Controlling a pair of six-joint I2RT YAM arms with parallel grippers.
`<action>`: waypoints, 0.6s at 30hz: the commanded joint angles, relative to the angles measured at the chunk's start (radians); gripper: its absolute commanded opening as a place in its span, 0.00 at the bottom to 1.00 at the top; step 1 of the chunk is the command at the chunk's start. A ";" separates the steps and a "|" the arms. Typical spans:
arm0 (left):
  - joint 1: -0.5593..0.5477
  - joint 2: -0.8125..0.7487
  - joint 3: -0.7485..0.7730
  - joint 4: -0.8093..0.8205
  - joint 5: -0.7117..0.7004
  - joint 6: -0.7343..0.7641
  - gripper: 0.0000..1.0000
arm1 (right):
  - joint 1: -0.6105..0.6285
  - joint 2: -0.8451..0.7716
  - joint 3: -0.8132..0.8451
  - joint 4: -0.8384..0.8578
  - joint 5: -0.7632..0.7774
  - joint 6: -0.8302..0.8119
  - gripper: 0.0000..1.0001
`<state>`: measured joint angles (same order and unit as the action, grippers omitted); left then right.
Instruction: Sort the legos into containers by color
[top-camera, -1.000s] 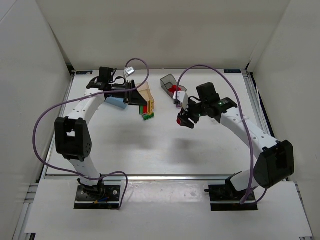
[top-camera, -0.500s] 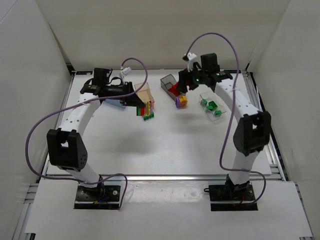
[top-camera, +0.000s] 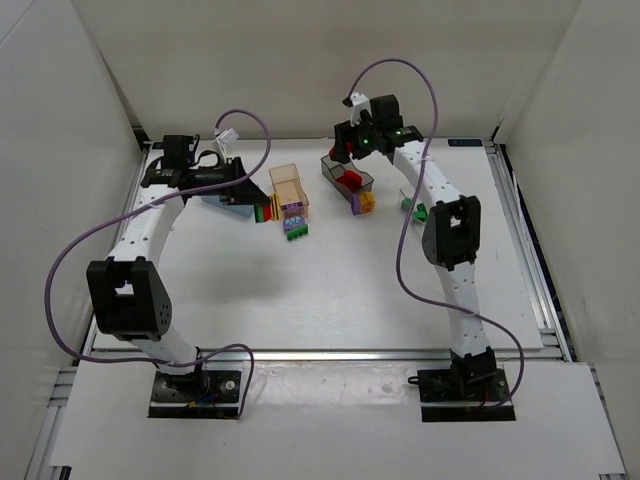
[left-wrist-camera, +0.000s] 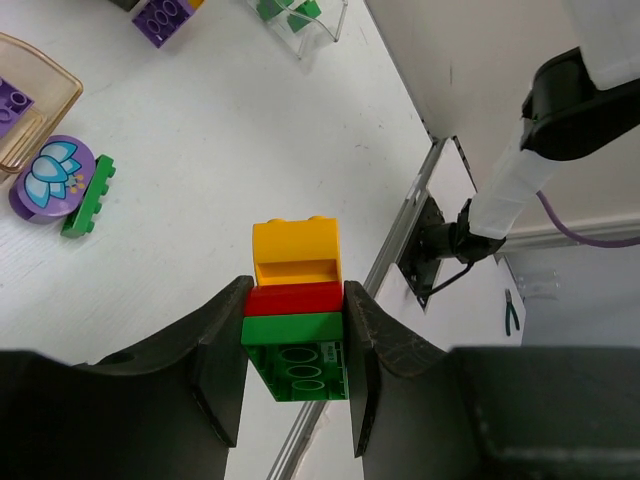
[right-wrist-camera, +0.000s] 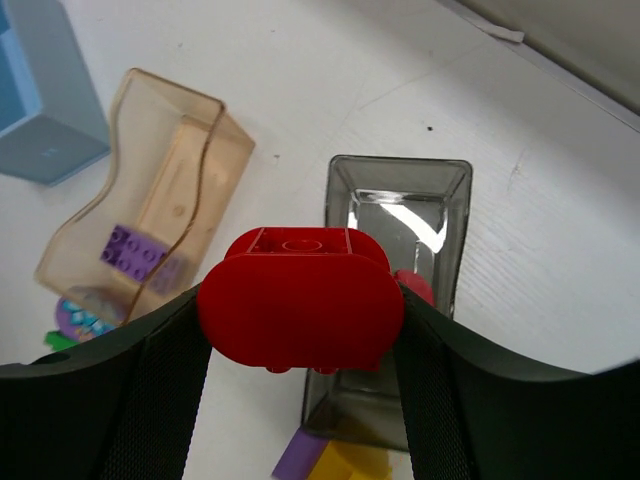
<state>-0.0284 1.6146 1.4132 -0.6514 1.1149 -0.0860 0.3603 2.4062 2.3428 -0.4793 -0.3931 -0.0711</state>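
Observation:
My left gripper (left-wrist-camera: 295, 325) is shut on a stacked clump of a yellow, a red and a green lego (left-wrist-camera: 296, 300), held above the table. In the top view this clump (top-camera: 263, 212) hangs left of the tan-orange bin (top-camera: 288, 186), which holds a purple lego (right-wrist-camera: 135, 245). My right gripper (right-wrist-camera: 300, 320) is shut on a rounded red lego (right-wrist-camera: 300, 300), held over the far end of the dark grey bin (right-wrist-camera: 440, 190). Another red lego (right-wrist-camera: 416, 288) lies in that bin. The light blue bin (top-camera: 216, 201) is partly hidden by my left gripper (top-camera: 250, 200).
A purple and yellow clump (top-camera: 363, 202) lies in front of the grey bin (top-camera: 335, 166). A purple flower piece on a green lego (top-camera: 296, 228) lies in front of the tan bin. The clear bin with green legos (top-camera: 420, 209) is half hidden behind my right arm.
My right arm has swung from mid-table to the back, carrying the red lego over the dark grey bin. My left gripper has drawn back left with its clump.

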 joint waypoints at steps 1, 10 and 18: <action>0.013 -0.044 0.026 0.004 0.034 0.005 0.10 | 0.003 0.047 0.110 -0.004 0.062 -0.009 0.00; 0.039 -0.028 0.052 0.004 0.052 -0.008 0.10 | 0.003 0.171 0.197 0.027 0.096 -0.039 0.03; 0.047 -0.015 0.069 0.004 0.056 -0.018 0.10 | 0.000 0.235 0.236 0.041 0.114 -0.055 0.28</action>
<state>0.0135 1.6154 1.4403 -0.6510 1.1366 -0.1009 0.3603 2.6213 2.5175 -0.4866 -0.2966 -0.1101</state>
